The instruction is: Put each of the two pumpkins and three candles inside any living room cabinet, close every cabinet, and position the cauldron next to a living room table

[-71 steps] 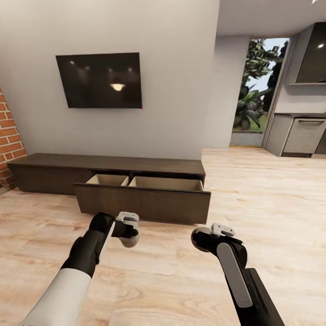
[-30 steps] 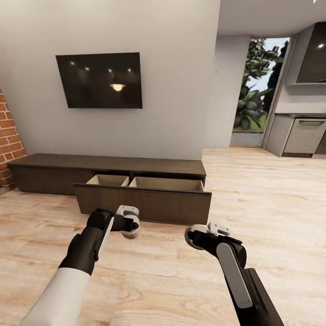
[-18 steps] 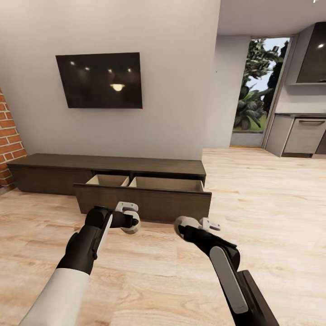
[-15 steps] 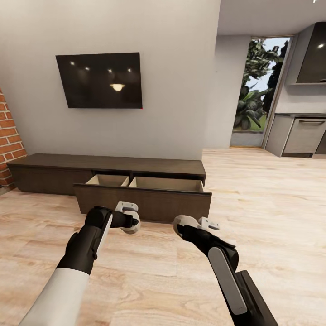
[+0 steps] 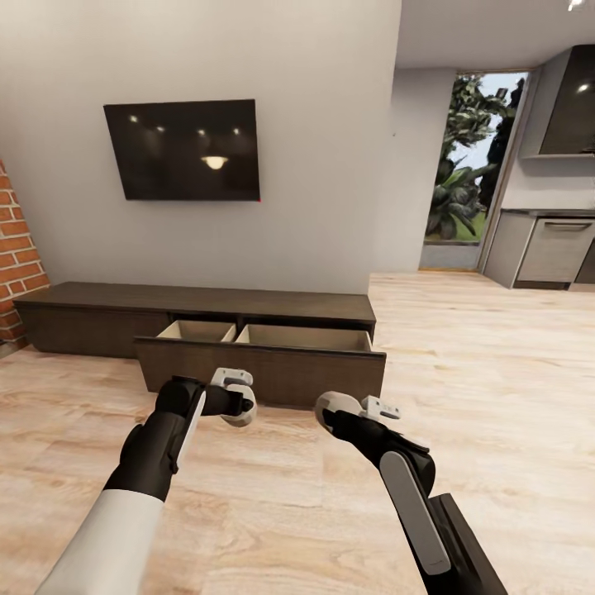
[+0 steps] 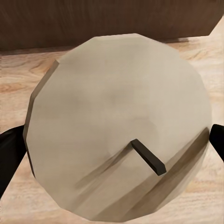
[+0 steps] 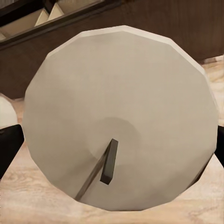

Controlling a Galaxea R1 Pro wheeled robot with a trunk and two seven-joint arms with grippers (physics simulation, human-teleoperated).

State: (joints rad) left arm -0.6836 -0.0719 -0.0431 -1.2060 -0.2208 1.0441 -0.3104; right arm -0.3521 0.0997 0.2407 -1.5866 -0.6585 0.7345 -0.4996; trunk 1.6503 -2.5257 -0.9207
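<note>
two candles [image 6: 116, 126], one cabinet [image 5: 264, 372], one TV [image 5: 182, 150]

My left candle [image 6: 116, 126] and right candle [image 7: 121, 116] look waxy, matt and cream, each with a dark wick. The cabinet [image 5: 248, 364] is dark-brown grained wood, pale matt inside. The floor [image 5: 496, 372] is light planks; the TV [image 5: 183, 150] is glossy black.

Bright, even, sharp renders; ceiling-light glints on the TV [image 5: 182, 150]; soft floor shadows.
</note>
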